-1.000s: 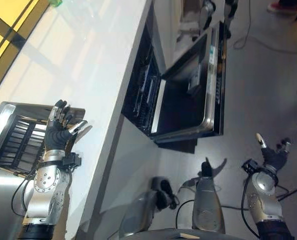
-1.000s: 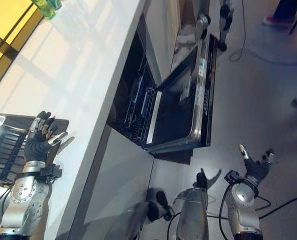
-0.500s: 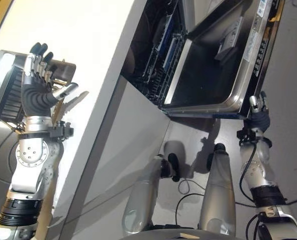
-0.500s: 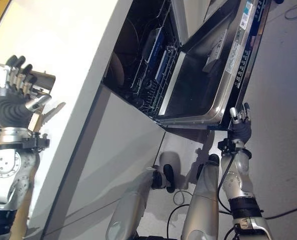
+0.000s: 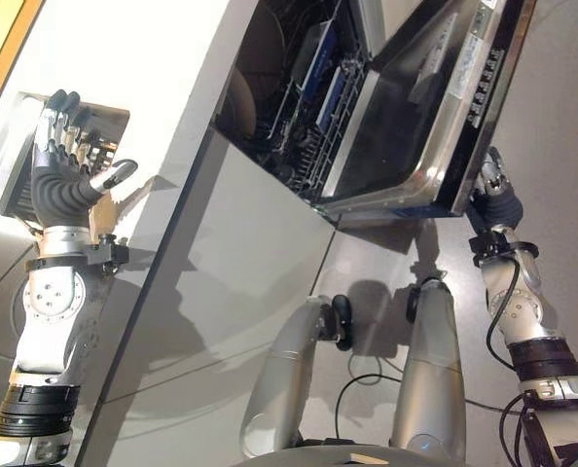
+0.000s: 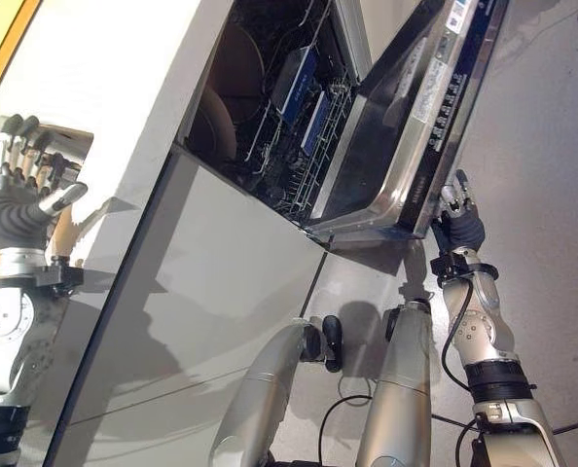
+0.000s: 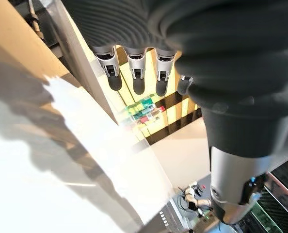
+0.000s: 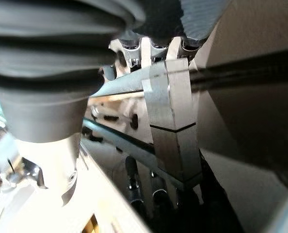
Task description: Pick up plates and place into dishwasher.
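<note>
Right hand (image 6: 459, 222): raised against the outer edge of the dishwasher door (image 6: 406, 136), at its lower corner. Fingers point upward along the door's rim. The right wrist view shows the fingers (image 8: 149, 48) close against the metal edge of the door, but whether they are straight or curled round it cannot be told.

Dishwasher door: partly lifted, tilted between flat and upright, with its steel inner face turned toward the cavity.

Dishwasher (image 5: 299, 88): cavity dark and open under the counter. The lower rack (image 6: 299, 146) of wire is visible inside with blue fittings. A rounded brownish shape (image 6: 216, 126) stands at the left of the cavity; it may be a plate on edge, but this cannot be confirmed. It is well apart from both hands.

Left hand (image 5: 63, 185): held up over the white counter (image 5: 162, 88), back of the hand facing the camera, fingers straight and spread, thumb out to the side. It holds nothing. Just behind it lies a metal sink with a dark slatted rack (image 5: 26, 146) in it, set into the counter.
</note>
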Tool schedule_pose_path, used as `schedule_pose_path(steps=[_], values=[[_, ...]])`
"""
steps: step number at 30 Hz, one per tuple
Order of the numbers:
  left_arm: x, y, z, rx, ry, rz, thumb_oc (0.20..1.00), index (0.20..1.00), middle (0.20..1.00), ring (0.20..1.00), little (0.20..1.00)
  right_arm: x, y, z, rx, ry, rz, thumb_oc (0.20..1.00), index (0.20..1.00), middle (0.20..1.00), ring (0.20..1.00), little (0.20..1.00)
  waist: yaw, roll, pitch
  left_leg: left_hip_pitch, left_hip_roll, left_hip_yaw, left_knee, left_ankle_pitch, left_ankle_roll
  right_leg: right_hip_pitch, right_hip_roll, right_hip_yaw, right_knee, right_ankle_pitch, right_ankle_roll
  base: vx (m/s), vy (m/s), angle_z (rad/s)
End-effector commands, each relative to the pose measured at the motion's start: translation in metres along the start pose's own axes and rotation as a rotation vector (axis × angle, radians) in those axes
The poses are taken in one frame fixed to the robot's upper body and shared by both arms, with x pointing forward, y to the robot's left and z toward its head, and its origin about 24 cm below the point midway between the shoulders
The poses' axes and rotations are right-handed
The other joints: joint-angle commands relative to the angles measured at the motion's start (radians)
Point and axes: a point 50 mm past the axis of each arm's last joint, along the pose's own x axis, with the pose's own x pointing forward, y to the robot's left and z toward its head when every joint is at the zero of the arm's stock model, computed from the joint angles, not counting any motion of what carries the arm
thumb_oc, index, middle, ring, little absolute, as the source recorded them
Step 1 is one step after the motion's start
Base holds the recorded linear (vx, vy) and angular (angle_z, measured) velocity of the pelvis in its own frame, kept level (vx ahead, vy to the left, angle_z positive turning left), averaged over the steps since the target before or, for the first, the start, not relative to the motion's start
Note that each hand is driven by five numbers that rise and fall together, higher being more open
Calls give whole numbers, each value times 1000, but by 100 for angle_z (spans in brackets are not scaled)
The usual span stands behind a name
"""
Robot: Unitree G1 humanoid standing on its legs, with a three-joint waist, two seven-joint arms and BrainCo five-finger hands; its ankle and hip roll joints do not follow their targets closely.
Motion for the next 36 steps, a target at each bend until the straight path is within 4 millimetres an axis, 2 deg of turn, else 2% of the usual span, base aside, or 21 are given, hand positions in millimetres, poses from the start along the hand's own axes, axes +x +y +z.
schedule_pose_path(steps=[1,7,8,11,16,19,22,27,33,36], values=[[-37,-34,-34,-194,176,-65,1000,1000,1000,1000,1000,21,140,17,-19,-28,665,1000,1000,1000,1000,1000,65,-4,77,93,-47,42,-74,28,53,146,50,-39,-77,-16,-53,1,69,-9],[-36,-31,-32,-208,177,-57,1000,1000,1000,1000,1000,14,163,5,18,-13,730,1000,1000,1000,1000,1000,113,-38,72,217,-66,-13,-193,67,55,307,31,-85,-183,6,-43,-3,25,16],[-36,-31,-32,-210,184,-66,1000,1000,1000,1000,1000,14,165,2,32,-16,724,1000,1000,1000,1000,1000,127,-47,64,227,-69,-22,-222,100,58,330,25,-105,-213,39,-49,-17,-44,30],[-38,-32,-30,-177,182,-103,1000,1000,1000,1000,1000,13,169,-4,56,-42,704,1000,1000,1000,1000,1000,173,-80,31,272,-80,-66,-275,113,57,411,18,-147,-271,60,-41,28,-106,47],[-31,-28,-25,-123,174,-148,1000,1000,1000,1000,1000,10,165,-11,116,-83,659,1000,1000,1000,1000,1000,242,-146,-31,344,-79,-147,-358,139,53,557,25,-217,-390,92,-30,72,-163,77],[-30,-26,-24,-106,184,-170,1000,1000,1000,1000,1000,8,159,-12,137,-109,608,1000,1000,1000,1000,1000,265,-170,-70,386,-70,-178,-395,147,51,633,37,-251,-448,99,-28,97,-97,40],[-31,-27,-28,-85,214,-207,1000,1000,1000,1000,1000,5,148,-14,137,-129,525,1000,1000,1000,1000,1000,279,-192,-108,423,-67,-193,-395,134,53,687,43,-272,-462,95,-29,134,-65,20],[-43,-31,-40,-74,296,-225,1000,1000,1000,1000,1000,-11,124,-31,91,-124,296,1000,1000,1000,1000,1000,258,-216,-158,501,-51,-190,-446,136,57,746,58,-266,-500,108,-18,119,-15,12],[-59,-35,-47,-70,328,-170,1000,1000,1000,1000,1000,-56,65,-55,-66,-56,-155,1000,1000,1000,1000,1000,167,-238,-214,604,-8,-137,-598,178,63,794,99,-200,-653,173,11,8,18,-21],[-64,-28,-46,-62,335,-124,1000,1000,1000,1000,1000,-77,41,-46,-133,-72,-329,1000,1000,1000,1000,1000,116,-246,-242,643,10,-86,-663,192,60,818,117,-180,-733,194,21,-37,34,-62]])
